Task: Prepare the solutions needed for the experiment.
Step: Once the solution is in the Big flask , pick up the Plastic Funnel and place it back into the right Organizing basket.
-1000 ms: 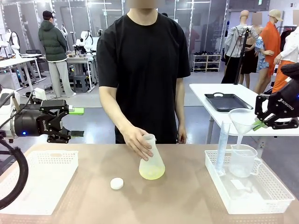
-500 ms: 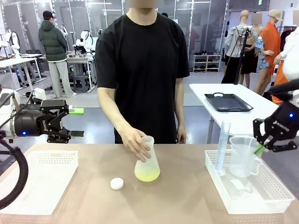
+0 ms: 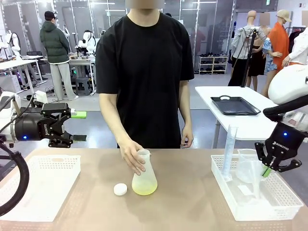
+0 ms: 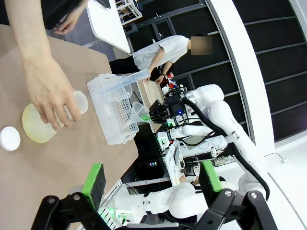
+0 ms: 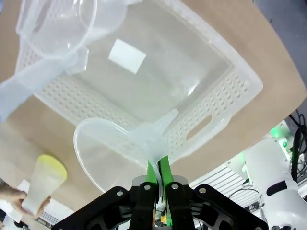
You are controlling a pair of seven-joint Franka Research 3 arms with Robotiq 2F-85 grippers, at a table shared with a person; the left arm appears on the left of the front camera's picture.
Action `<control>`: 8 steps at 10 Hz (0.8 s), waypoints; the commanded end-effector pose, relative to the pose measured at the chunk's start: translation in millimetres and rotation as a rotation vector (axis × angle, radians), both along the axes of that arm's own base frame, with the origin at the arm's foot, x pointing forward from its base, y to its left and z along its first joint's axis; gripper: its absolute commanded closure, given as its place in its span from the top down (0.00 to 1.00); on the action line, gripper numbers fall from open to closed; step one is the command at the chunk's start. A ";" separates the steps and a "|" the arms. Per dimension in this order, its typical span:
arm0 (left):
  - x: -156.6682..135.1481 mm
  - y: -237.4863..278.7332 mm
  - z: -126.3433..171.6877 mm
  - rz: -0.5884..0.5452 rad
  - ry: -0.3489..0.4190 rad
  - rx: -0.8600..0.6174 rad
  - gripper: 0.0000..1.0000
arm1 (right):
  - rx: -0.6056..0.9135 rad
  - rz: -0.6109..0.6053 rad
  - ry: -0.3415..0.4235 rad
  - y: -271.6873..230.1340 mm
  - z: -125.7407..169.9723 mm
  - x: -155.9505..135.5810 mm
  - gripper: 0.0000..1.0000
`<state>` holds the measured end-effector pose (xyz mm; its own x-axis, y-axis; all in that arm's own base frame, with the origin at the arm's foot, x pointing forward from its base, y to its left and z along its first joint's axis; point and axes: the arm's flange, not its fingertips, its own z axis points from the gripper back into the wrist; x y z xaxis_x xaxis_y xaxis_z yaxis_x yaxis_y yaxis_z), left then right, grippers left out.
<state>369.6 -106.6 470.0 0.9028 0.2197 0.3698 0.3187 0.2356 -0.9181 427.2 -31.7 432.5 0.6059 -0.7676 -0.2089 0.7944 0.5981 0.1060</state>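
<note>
Solution (image 3: 144,187) sits in the upright flask (image 3: 146,176) mid bench (image 3: 192,197). It's left of the right gripper (image 5: 158,173), which is pinching the funnel (image 5: 108,153). The left gripper (image 3: 79,126) is spread and looks nearer.

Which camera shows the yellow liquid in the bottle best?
The front view: the yellow liquid pools in the base of the flask, seen side-on and unblocked. The left wrist view shows it closer up, partly behind the person's hand. The right wrist view catches it small, near the picture's lower left corner.
</note>
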 end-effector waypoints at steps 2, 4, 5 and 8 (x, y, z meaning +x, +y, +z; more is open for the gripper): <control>-1.9 2.2 3.0 -0.009 0.003 0.001 1.00 | -0.053 -0.061 -0.037 -2.1 -4.5 21.1 0.22; -1.9 2.2 3.0 -0.009 0.003 0.001 1.00 | -0.047 -0.084 -0.031 -0.8 -8.4 22.3 0.30; -1.9 2.2 3.0 -0.009 0.003 0.001 1.00 | -0.023 -0.027 -0.030 -5.9 -6.9 18.9 0.30; -1.9 2.2 3.0 -0.009 0.003 0.001 1.00 | -0.023 -0.027 -0.030 -5.9 -6.9 18.9 0.30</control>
<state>369.6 -106.6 470.0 0.9028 0.2198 0.3698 0.3187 0.2356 -0.9181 446.8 -37.8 424.7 0.5854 -0.7915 -0.1757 0.8107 0.5735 0.1177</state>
